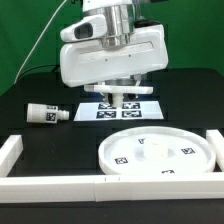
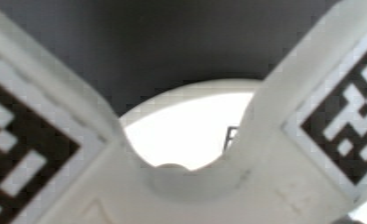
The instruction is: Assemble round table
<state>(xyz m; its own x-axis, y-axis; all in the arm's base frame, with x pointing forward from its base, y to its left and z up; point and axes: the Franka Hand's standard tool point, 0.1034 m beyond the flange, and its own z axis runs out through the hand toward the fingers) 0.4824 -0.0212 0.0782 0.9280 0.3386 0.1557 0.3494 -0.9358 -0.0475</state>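
The large rimmed round disc (image 1: 155, 155) lies flat on the black table at the exterior view's front right, with tags on its face. The short cylindrical leg (image 1: 45, 113) lies on its side at the exterior view's left. My gripper (image 1: 118, 97) hangs just above the marker board (image 1: 122, 111). It is shut on the small cross-shaped foot (image 1: 118, 90). In the wrist view the foot (image 2: 180, 185) fills the picture, two tagged arms spreading from its hub. My fingers are hidden there.
White border rails run along the front (image 1: 50, 185), with end pieces at the exterior view's left (image 1: 10, 152) and right (image 1: 213, 140). A green backdrop stands behind the table. A black cable hangs at the back left.
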